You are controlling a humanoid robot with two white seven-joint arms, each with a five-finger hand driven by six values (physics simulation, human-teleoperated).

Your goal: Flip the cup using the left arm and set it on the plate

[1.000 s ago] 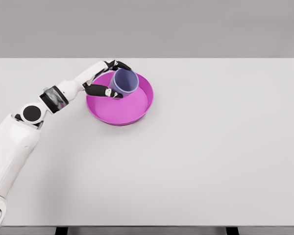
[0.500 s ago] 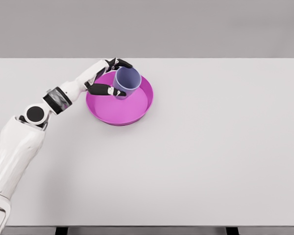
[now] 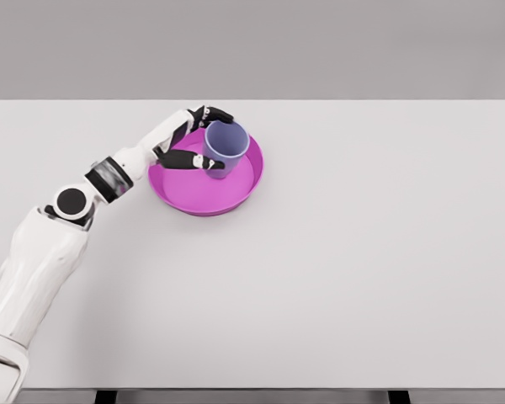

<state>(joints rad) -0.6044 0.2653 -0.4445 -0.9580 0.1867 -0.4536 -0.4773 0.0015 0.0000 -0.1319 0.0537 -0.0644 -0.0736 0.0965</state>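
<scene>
A lavender cup point(image 3: 225, 148) stands nearly upright, mouth up, inside the magenta plate point(image 3: 232, 190) at the table's back left. My left hand point(image 3: 204, 136) is shut on the cup from its left side, with dark fingers point(image 3: 215, 113) behind it and the thumb point(image 3: 192, 161) in front. Whether the cup's base touches the plate I cannot tell. The white left arm reaches in from the lower left. No right arm shows.
The white table point(image 3: 362, 252) spreads wide to the right and front of the plate. Its back edge runs just behind the hand, with a grey wall beyond.
The cup has turned from tilted toward the right to nearly upright and shifted slightly right over the plate, still in my left hand. The arm has shifted to the right and slightly toward the front edge.
</scene>
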